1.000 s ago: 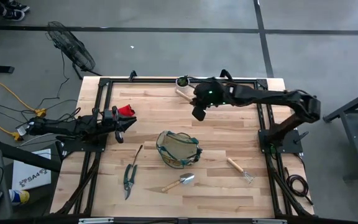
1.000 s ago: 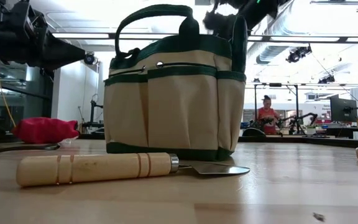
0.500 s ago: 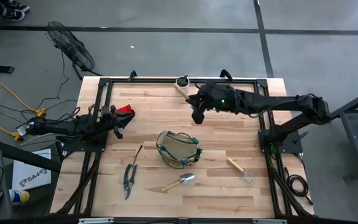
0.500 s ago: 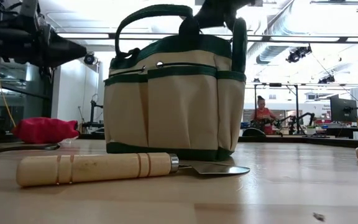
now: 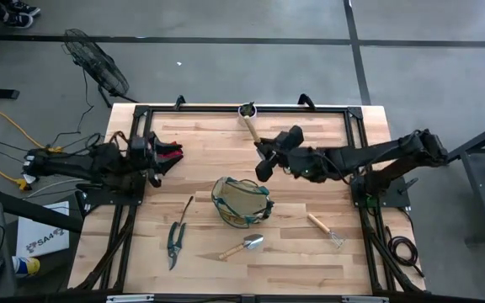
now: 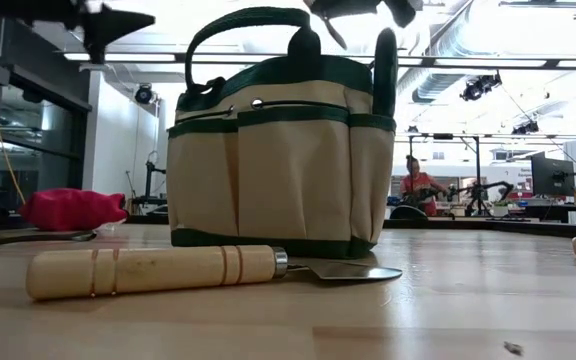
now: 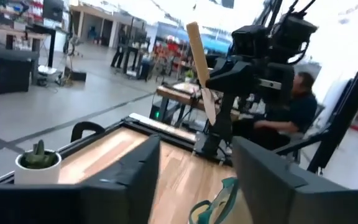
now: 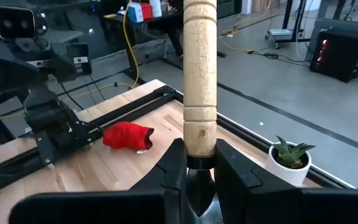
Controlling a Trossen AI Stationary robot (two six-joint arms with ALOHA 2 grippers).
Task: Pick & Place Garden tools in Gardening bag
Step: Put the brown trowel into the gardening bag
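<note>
Garden tools are what we are gathering, and one of them is in hand: our right gripper (image 5: 263, 160) is clamped on a wooden-handled tool (image 8: 200, 74) — pale turned wood with a groove round it, the metal end showing past the fingers as a pointed trowel blade. It hangs just beyond the far rim of the round tan fabric gardening bag with dark green trim and handles (image 5: 242, 201), which stands upright mid-table. We judge the step to be the carry to the bag; the next move calls for bringing the tool over the open mouth, clear of the green handles (image 6: 245, 22), tipping it so it enters lengthwise, and only then letting go. Our left gripper (image 5: 162, 156) is moving high above the left part of the table with its fingers opening and nothing between them, with the small red item (image 5: 172, 152) lying on the wood below. Other pieces lie outside the bag — dark-handled pruning shears (image 5: 175, 240) to its near left, a wooden-handled metal trowel (image 5: 242, 246) just in front of it, and another wooden-handled tool (image 5: 322, 229) to its right — so we judge most of the job not yet done.
</note>
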